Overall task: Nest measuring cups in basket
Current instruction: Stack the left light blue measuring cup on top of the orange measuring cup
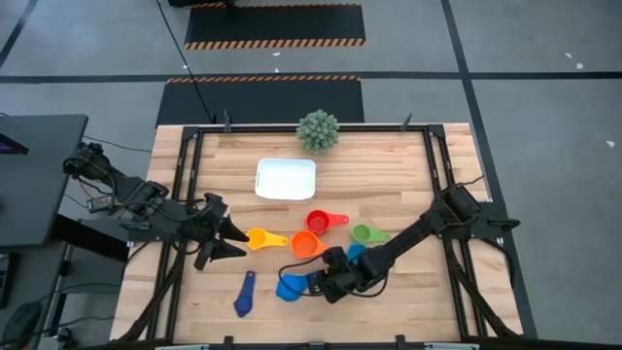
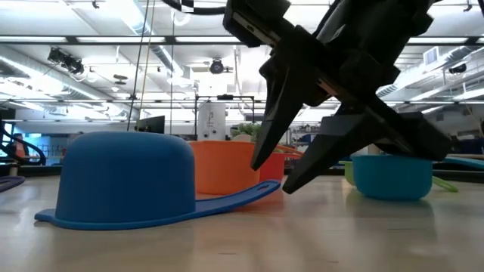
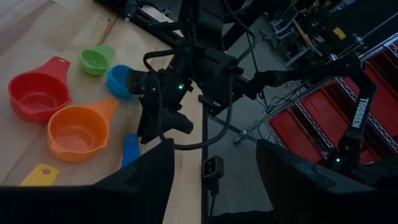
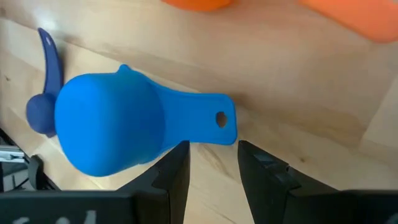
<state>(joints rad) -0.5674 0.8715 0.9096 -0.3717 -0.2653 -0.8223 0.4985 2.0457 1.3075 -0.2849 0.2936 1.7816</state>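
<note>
The blue measuring cup [image 4: 109, 134] lies upside down on its rim, its flat handle [image 4: 208, 121] pointing at my right gripper [image 4: 213, 158]. That gripper is open, its fingertips standing on either side of the handle's free end without plainly touching it; it also shows as the right gripper [image 2: 283, 170] beside the blue cup [image 2: 125, 177]. My left gripper [image 1: 228, 241] is open beside the yellow cup [image 1: 260, 237]. The orange cup [image 1: 306, 244], red cup [image 1: 321, 222], green cup [image 1: 364, 233] and navy cup [image 1: 243, 295] lie apart on the table. The light blue cup [image 2: 393, 175] stands behind my right arm. The white basket [image 1: 286, 179] sits farther back.
A spiky grey-green ball plant [image 1: 318, 131] stands at the table's far edge behind the basket. Black frame rails [image 1: 190, 175] run along the table's left and right sides. Bare wood [image 1: 389, 165] lies right of the basket.
</note>
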